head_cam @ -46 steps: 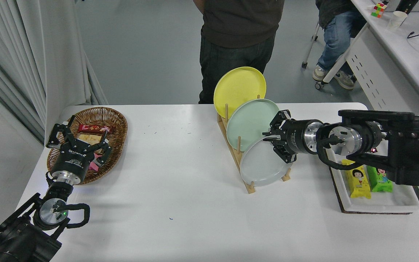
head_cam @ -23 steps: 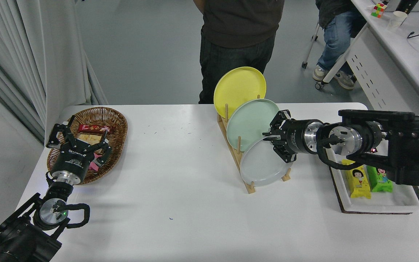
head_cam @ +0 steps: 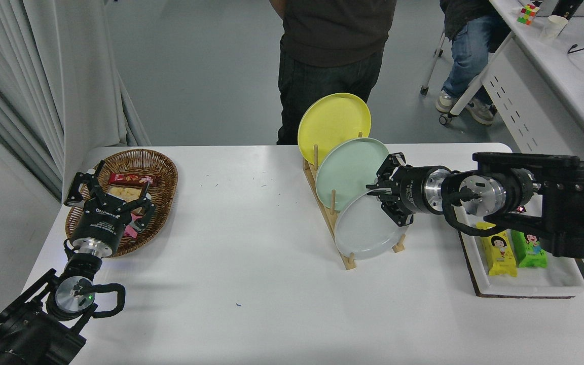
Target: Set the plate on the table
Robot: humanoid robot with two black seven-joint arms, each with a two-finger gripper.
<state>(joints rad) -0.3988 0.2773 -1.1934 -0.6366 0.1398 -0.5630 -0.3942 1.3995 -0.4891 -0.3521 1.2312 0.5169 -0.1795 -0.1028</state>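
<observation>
The pale grey plate (head_cam: 365, 233) leans in the front slot of a wooden rack (head_cam: 328, 213) on the white table (head_cam: 251, 263), in front of a mint-green plate (head_cam: 348, 170) and a yellow plate (head_cam: 330, 119). My right gripper (head_cam: 375, 194) reaches in from the right and is shut on the grey plate's upper right rim. My left gripper (head_cam: 112, 195) is parked at the lower left, open, over a wicker basket (head_cam: 165, 172).
A white tray with a dark edge (head_cam: 525, 284) holding snack packs stands at the right, under my right arm. The basket holds snacks. A person stands behind the rack at the table's far side; another sits at the upper right.
My right gripper and arm have stayed still at the grey plate's rim. The left arm has not moved.
</observation>
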